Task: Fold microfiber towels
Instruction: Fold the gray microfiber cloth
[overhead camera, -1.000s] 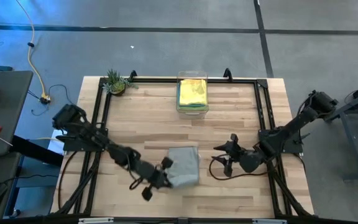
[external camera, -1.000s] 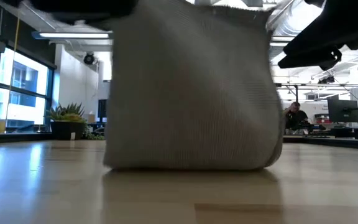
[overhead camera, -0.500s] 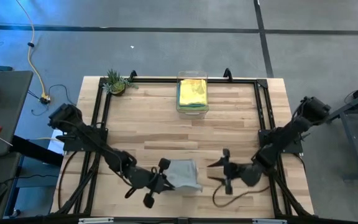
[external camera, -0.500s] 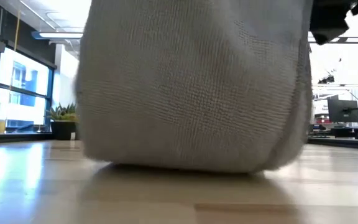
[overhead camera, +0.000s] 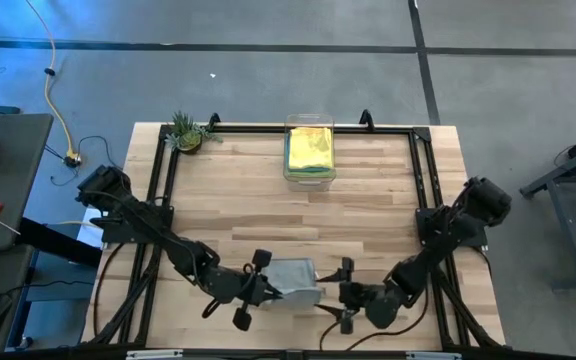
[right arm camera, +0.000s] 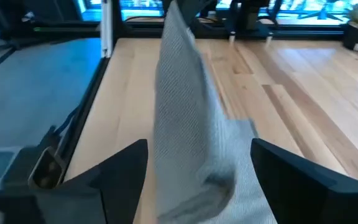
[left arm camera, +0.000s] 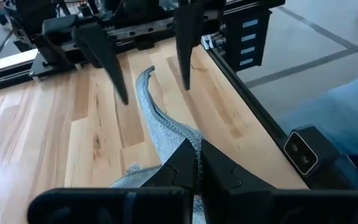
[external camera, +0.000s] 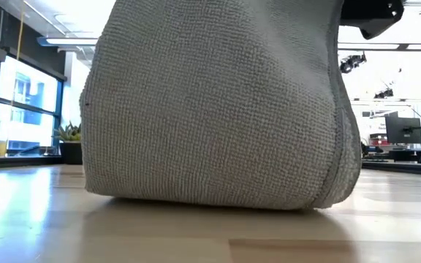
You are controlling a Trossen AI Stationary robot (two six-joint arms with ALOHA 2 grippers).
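The grey microfiber towel (overhead camera: 293, 279) is lying near the front edge of the worktop (overhead camera: 368, 210), about in the middle, and one part of it is standing up from the wood. In the low view the grey cloth (external camera: 218, 109) is filling much of the middle of the picture, with its bottom fold resting on the boards.

The left gripper (overhead camera: 264, 290) is sitting at the left side of the towel, and its fingers (left arm camera: 185, 165) are pressed together on the cloth, pinching an edge that is running away as a thin raised ridge (left arm camera: 157, 118). The right gripper (overhead camera: 346, 294) is waiting just beside the right side of the towel. Its fingers (right arm camera: 120, 165) are spread wide apart, and the raised fold (right arm camera: 185, 118) is standing between them; I cannot tell if they are touching it.

Farther back, at the far edge of the worktop, a clear plastic bin (overhead camera: 309, 150) is holding folded towels, a yellow one (overhead camera: 310, 145) on top and a green edge showing under it. A small potted plant (overhead camera: 187, 132) is standing at the far left corner.
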